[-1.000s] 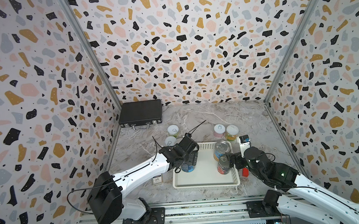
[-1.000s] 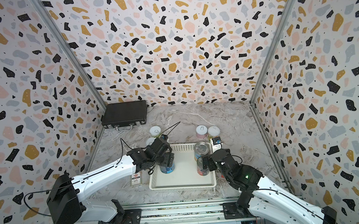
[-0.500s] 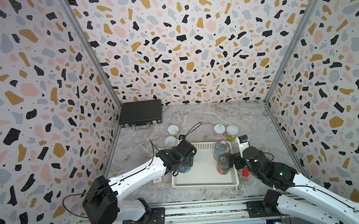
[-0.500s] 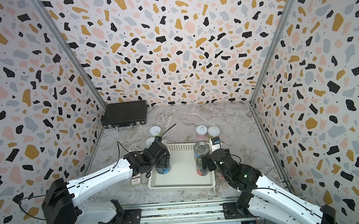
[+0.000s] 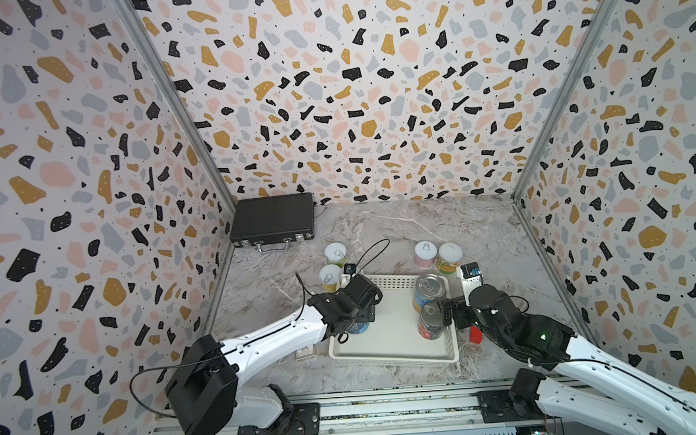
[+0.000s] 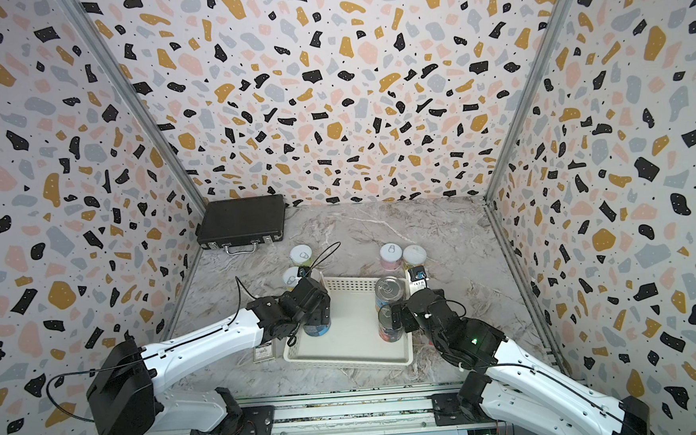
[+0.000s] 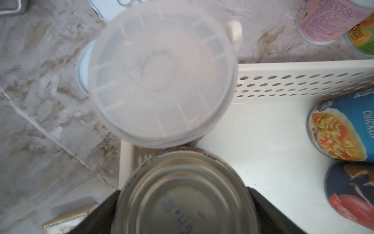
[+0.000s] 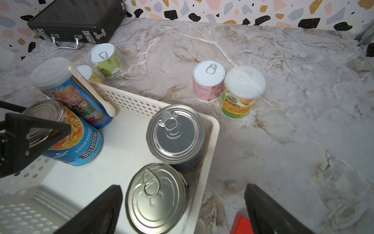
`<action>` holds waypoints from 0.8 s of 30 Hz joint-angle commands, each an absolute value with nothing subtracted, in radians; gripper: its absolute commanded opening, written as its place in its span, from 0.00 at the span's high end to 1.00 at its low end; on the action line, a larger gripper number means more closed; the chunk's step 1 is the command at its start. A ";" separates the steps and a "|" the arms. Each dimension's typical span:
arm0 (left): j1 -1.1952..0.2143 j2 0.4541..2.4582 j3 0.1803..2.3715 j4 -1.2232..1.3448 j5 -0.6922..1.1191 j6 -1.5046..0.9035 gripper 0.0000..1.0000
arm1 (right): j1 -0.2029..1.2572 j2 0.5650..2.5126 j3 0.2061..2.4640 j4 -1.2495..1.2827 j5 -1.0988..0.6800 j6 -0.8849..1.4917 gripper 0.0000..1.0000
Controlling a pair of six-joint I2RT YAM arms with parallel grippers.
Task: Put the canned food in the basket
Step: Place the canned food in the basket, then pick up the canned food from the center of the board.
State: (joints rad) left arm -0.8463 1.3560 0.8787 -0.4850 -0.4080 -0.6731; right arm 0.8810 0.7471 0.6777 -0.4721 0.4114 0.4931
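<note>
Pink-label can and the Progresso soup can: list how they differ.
The pink-label can stands on the table beyond the basket; the Progresso soup can stands inside it. The pink-label can has a white lid with a pull ring; the Progresso soup can has a bare silver top. No gripper is near the pink-label can; the Progresso soup can sits between the fingers of the left gripper. Both stand upright.

The shallow white perforated plastic basket point(image 5: 392, 356) is sitting near the front middle of the grey marbled tabletop point(image 5: 442, 225). Four cylindrical metal cans are standing inside it: two along its left side point(image 8: 74, 139), two along its right point(image 5: 430, 289). Four short white-lidded cans are standing behind it, two far left point(image 5: 335, 254) and two far right point(image 5: 450, 255). The black rectangular briefcase point(image 5: 272, 219) is lying in the far-left corner.
</note>
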 commanded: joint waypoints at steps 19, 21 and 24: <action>-0.827 1.028 0.793 -0.350 -0.477 -0.586 0.00 | 0.879 0.703 0.879 -0.523 0.483 0.455 0.00; -0.828 0.976 0.769 -0.331 -0.486 -0.579 0.00 | 0.877 0.739 0.951 -0.524 0.494 0.439 0.00; -0.828 0.902 0.737 -0.310 -0.517 -0.570 0.00 | 0.877 0.810 1.043 -0.526 0.542 0.415 0.00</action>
